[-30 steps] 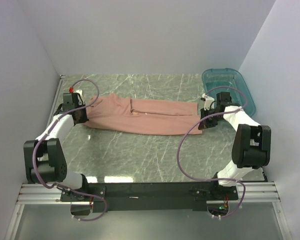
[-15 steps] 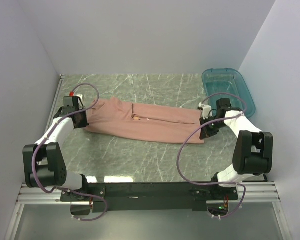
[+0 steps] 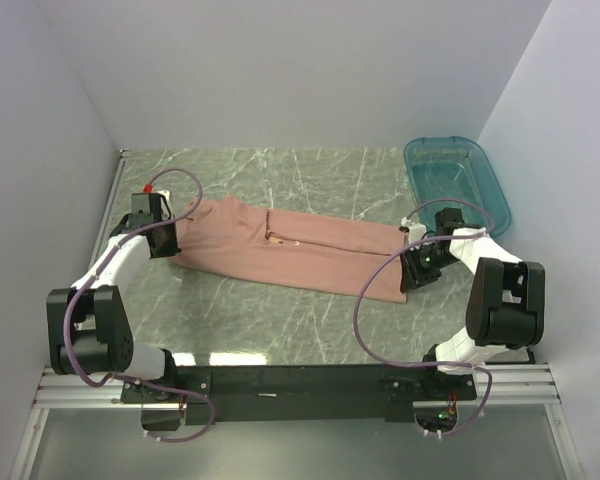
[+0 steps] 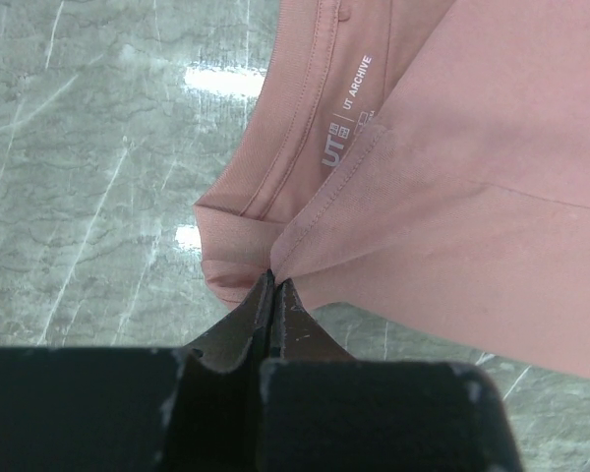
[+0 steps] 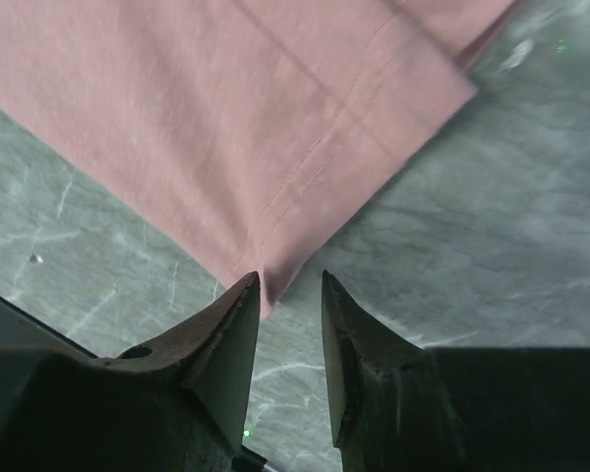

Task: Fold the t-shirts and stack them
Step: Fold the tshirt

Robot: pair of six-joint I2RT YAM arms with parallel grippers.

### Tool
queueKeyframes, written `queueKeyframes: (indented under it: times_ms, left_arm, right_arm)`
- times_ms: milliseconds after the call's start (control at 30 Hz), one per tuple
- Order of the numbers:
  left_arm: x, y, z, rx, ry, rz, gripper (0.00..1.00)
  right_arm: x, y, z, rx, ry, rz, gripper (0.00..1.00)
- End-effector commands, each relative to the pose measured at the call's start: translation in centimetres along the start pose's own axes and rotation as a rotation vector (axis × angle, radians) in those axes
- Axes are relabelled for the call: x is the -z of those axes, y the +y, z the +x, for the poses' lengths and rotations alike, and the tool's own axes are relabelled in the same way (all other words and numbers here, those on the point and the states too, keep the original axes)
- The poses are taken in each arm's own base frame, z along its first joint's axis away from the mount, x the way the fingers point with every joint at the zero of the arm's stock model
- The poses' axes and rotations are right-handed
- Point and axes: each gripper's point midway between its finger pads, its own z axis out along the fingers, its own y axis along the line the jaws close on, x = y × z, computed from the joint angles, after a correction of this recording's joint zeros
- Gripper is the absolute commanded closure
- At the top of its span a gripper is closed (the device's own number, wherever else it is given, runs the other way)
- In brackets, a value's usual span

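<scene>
1. The t-shirt (image 3: 300,255) lay as a long pink band across the green marbled table (image 3: 280,325). It ran from my left arm's side over to my right arm's side.
2. My left gripper (image 4: 272,290) was pinched tight on a folded corner of the cloth. That corner sat just beside the collar (image 4: 293,128), where the white neck lettering (image 4: 346,113) showed.
3. My right gripper (image 5: 290,295) stood low over the table with its jaws parted narrowly. A hemmed corner of the shirt reached just into the gap, and nothing was clamped.
4. The teal tub (image 3: 458,180) sat at the far right corner, apart from the shirt.
</scene>
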Motion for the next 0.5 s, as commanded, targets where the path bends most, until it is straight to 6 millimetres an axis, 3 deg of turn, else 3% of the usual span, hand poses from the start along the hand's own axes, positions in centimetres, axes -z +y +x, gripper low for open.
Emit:
queueKeyframes:
  times_ms: [0,467]
  left_arm:
    - [0.3,-0.1,-0.7,0.004,-0.020,-0.011,1.00]
    - [0.2,0.0,-0.5,0.006,-0.015,-0.015,1.00]
  right_arm:
    - [0.8,-0.9,-2.8,-0.023,-0.084,0.026,0.61]
    - [-1.0,-1.1,-2.9,-0.080,-0.037,-0.033,0.68]
